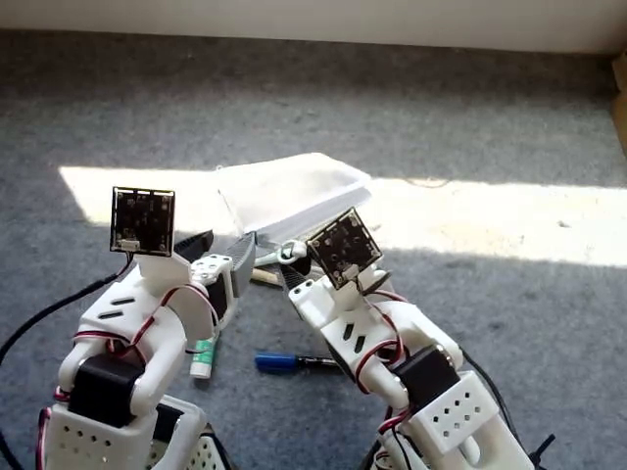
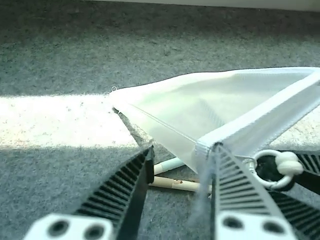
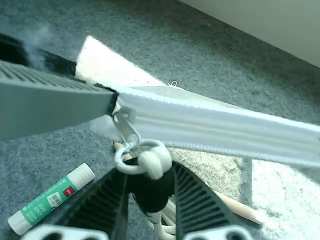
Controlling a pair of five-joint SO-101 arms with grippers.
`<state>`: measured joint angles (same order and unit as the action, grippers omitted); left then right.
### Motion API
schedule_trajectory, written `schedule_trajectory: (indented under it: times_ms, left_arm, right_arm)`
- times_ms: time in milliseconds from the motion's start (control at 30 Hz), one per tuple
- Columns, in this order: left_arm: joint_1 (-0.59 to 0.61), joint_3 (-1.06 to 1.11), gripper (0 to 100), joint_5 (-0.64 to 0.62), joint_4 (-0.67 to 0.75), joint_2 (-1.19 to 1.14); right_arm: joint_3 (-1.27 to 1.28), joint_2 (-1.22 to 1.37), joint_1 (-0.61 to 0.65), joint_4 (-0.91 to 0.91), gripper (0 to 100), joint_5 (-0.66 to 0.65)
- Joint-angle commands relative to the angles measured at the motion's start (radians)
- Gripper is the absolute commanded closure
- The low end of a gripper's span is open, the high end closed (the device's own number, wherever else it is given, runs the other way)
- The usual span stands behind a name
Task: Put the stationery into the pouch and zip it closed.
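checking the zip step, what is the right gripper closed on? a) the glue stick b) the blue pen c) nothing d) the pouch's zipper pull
d: the right gripper has the zipper pull between its fingers at the end of the pouch, while the glue stick lies free beside it.

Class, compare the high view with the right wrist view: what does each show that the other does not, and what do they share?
High view's own: a blue pen lying on the carpet. Right wrist view's own: the red patch on the glue stick's label. Shared: the zip pull, a ring with a white bead, held by the right gripper in its jaws, the white pouch and the green-and-white glue stick.
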<state>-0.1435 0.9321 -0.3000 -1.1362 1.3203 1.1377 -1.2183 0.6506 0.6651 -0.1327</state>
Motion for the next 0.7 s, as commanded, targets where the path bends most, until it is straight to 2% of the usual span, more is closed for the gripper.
schedule_trajectory:
  times_ms: [0, 233, 333, 467, 667]
  left_arm:
    - [0.012, -0.004, 82, 0.009, 0.009, 0.001]
    - [-0.025, -0.002, 83, 0.012, -0.002, 0.001]
    - [-0.024, -0.002, 90, 0.077, 0.002, 0.001]
    - [-0.025, -0.002, 98, 0.089, 0.002, 0.001]
    - [-0.018, -0.002, 99, 0.089, 0.002, 0.007]
  right_arm:
    - [-0.007, -0.021, -0.005, -0.024, 99.3, -0.008]
    - [-0.007, -0.021, -0.007, -0.024, 99.3, -0.008]
    - [-0.007, -0.021, -0.008, -0.024, 99.3, -0.008]
    - [-0.007, -0.021, -0.010, -0.024, 99.3, -0.008]
    - [-0.008, -0.021, -0.028, -0.024, 99.3, -0.008]
